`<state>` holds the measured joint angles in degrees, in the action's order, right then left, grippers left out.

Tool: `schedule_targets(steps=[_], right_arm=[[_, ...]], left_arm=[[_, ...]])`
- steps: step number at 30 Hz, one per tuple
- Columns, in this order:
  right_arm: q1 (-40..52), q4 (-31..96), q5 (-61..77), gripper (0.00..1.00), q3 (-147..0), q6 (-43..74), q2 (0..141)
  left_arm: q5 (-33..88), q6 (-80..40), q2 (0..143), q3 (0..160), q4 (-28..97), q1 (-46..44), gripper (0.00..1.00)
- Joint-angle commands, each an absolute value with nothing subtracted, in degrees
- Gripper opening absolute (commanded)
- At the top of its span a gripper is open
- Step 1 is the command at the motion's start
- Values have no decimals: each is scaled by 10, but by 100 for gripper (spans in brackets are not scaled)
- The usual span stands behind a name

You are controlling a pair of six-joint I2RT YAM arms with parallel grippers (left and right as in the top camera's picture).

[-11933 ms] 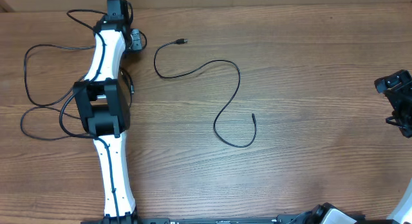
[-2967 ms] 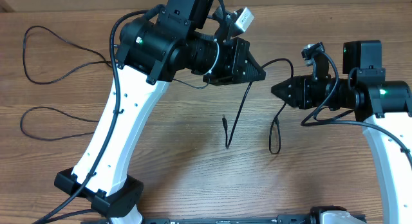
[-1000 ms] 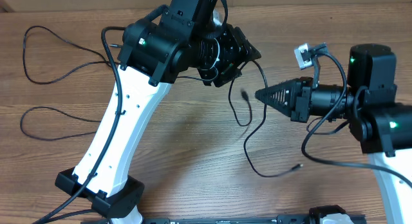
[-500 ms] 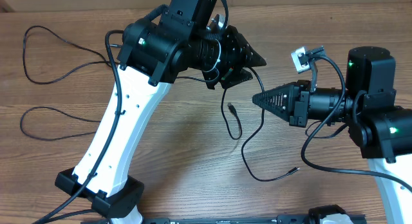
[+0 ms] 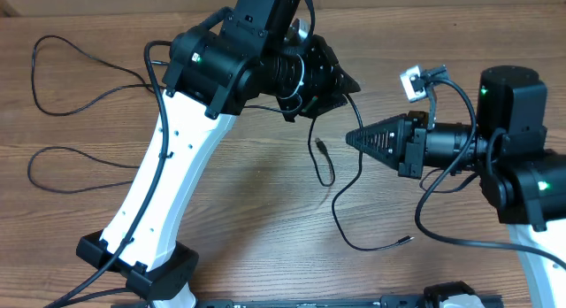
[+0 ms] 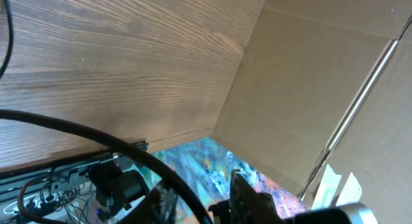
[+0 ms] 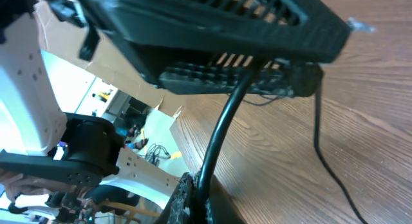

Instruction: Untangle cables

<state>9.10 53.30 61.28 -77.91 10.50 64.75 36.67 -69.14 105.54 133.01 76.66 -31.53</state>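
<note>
Overhead: straight down on the table [image 5: 265,264], from well above. Left, right wrist: raised over the table, tilted toward its edge; all three share its wood top.

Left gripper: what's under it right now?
A cable hangs below the left gripper over the table, one plug dangling, the other end in the air too. The gripper's own body hides whether its jaws grip the cable.

Cable [image 5: 334,202] hanging between left gripper [image 5: 347,80] (farther back) and right gripper [image 5: 351,138], more cables [image 5: 34,78] far left on table [image 5: 265,255]
</note>
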Motion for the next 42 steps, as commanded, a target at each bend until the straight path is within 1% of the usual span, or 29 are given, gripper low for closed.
schedule_targets(steps=[1, 7, 9, 12, 16, 20, 21, 22, 24, 25, 26, 28, 30, 31, 32, 34, 37, 42], right_arm=[[94, 528, 622, 4, -799, 105, 633], [94, 530, 622, 4, -799, 105, 633], [94, 530, 622, 4, -799, 105, 633], [94, 530, 622, 4, -799, 105, 633], [94, 535, 583, 4, -799, 108, 633], [93, 551, 499, 4, -799, 139, 633], [93, 556, 475, 10, -799, 140, 633], [93, 560, 460, 13, -799, 140, 633], [93, 568, 425, 14, -799, 142, 633], [93, 572, 404, 16, -799, 151, 633], [93, 575, 377, 25, -799, 161, 633], [93, 582, 326, 32, -799, 180, 633], [93, 591, 267, 69, -799, 199, 634], [93, 597, 232, 95, -799, 210, 634], [93, 603, 204, 100, -799, 218, 635], [93, 615, 151, 100, -799, 239, 638], [93, 626, 103, 100, -799, 260, 648], [93, 635, 127, 100, -799, 259, 673]], left_arm=[[356, -695, 1056, 1336, 764, -321, 24], [373, -695, 1056, 1336, 764, -321, 20], [387, -695, 1056, 1336, 764, -321, 16], [390, -695, 1056, 1336, 764, -321, 4], [382, -662, 1056, 1336, 764, -321, 4], [330, -601, 1056, 1336, 765, -321, 4], [305, -588, 1056, 1336, 768, -321, 4], [287, -583, 1056, 1336, 772, -321, 4], [254, -582, 1056, 1336, 785, -321, 4], [243, -582, 1056, 1336, 790, -321, 4], [234, -571, 1056, 1336, 793, -321, 4], [231, -535, 1056, 1336, 791, -321, 4], [231, -490, 1056, 1336, 791, -323, 4], [231, -462, 1056, 1336, 792, -324, 4], [232, -437, 1056, 1336, 792, -326, 4], [237, -389, 1056, 1336, 792, -330, 4], [240, -354, 1055, 1337, 785, -340, 4], [238, -340, 1051, 1341, 733, -349, 4]])
